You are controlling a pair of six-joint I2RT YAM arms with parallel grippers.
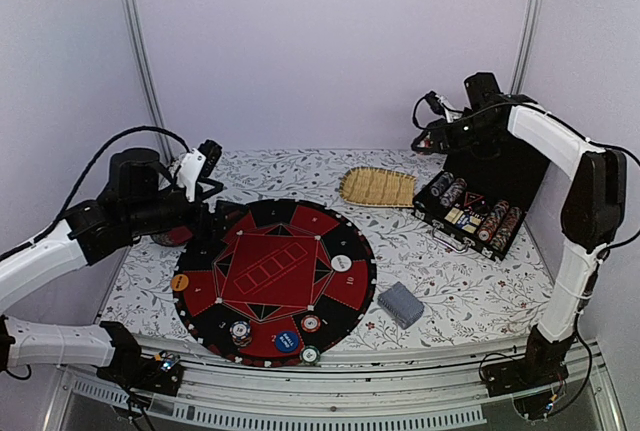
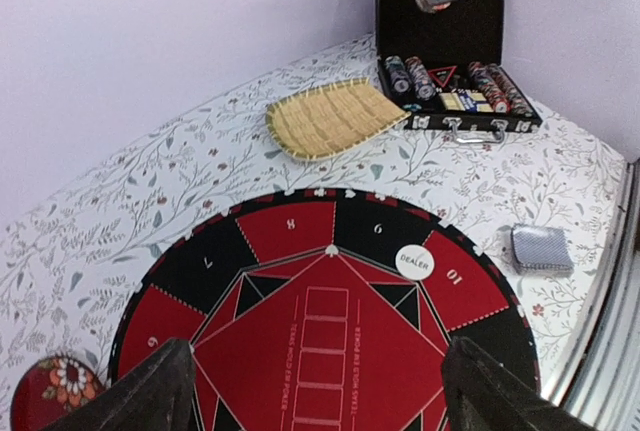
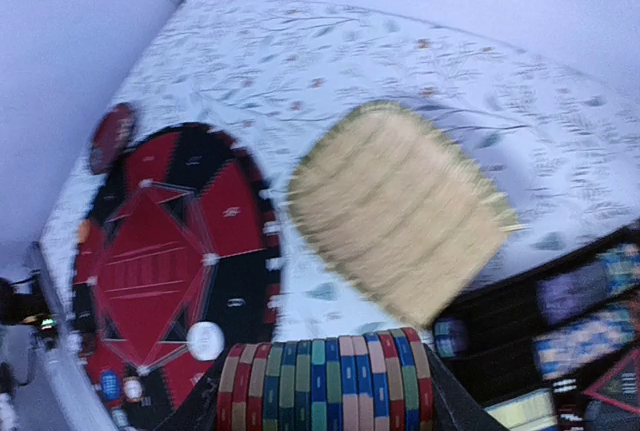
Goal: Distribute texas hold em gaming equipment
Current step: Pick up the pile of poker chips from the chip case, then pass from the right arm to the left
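Chip stack (image 3: 325, 383) (striped edges: red, blue, green, orange) pinched edge-on in right gripper (image 1: 436, 129), up in the air above the open chip case (image 1: 470, 213), not yet over the mat.

Already down on the round poker mat (image 1: 275, 281):
- white dealer button (image 1: 341, 263), right of centre
- orange chip (image 1: 180, 282) at the left rim
- blue button (image 1: 286, 342) and three more chips (image 1: 240, 330) along the near rim

Card deck (image 1: 400, 304) face down on the table (image 1: 470, 281) just right of the mat, undealt by the look of it. Several rows of case chips (image 1: 497, 221) racked in the case.

Reads as partway: markers and a few chips placed, bulk of the chips and all the cards left to hand out.

Left gripper (image 2: 320, 396) spread wide, nothing between the fingers, hovering over the mat's left side. Straw tray (image 1: 378, 187) behind the mat, beside the case. Red dish (image 2: 55, 391) at the mat's far-left edge.

Hard to make out:
- right wrist view blurred, stack cut off at the bottom edge, so no chip count
- print on the near-rim chips too small to read
- red dish and the mat's left edge mostly hidden behind the left arm in the top view
- no way to tell which seats are meant to get what
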